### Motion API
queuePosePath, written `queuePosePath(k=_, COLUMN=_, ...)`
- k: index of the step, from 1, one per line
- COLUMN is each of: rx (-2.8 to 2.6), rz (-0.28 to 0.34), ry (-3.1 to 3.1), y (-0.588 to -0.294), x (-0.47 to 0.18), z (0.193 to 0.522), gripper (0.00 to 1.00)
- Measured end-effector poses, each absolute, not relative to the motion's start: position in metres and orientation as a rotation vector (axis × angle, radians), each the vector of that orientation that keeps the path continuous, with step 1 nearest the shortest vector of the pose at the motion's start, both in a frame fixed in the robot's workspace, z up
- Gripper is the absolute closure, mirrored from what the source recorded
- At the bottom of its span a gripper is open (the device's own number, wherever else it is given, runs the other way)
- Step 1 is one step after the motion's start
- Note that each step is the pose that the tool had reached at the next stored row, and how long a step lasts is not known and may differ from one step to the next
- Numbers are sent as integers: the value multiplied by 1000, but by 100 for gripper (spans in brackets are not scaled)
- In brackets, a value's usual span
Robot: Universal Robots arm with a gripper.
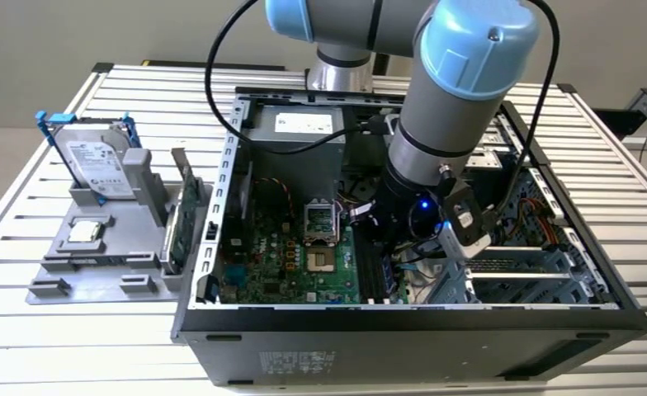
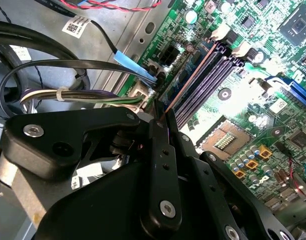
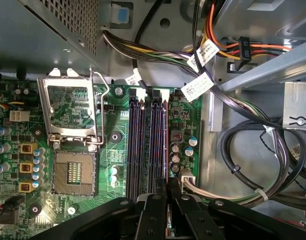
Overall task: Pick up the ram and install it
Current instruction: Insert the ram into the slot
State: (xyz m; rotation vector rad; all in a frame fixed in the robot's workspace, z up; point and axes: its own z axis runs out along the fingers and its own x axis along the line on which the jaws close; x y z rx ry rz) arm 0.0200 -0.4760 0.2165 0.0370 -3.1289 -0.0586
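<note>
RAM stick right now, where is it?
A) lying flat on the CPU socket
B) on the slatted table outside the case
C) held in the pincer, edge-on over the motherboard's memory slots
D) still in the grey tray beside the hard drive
C: in the second wrist view the thin ram runs out from the pincer along the purple memory slots, inside the case.

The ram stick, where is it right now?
The thin dark ram stick stands edge-on between the gripper's fingers, over the outermost purple memory slot on the green motherboard, beside the open processor socket.
</note>
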Motion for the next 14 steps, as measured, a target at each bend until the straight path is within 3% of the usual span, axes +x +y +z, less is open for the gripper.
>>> queuePosePath(k=14, rx=37, rz=-57, ry=-3129, y=-476, x=20, z=217, gripper=100)
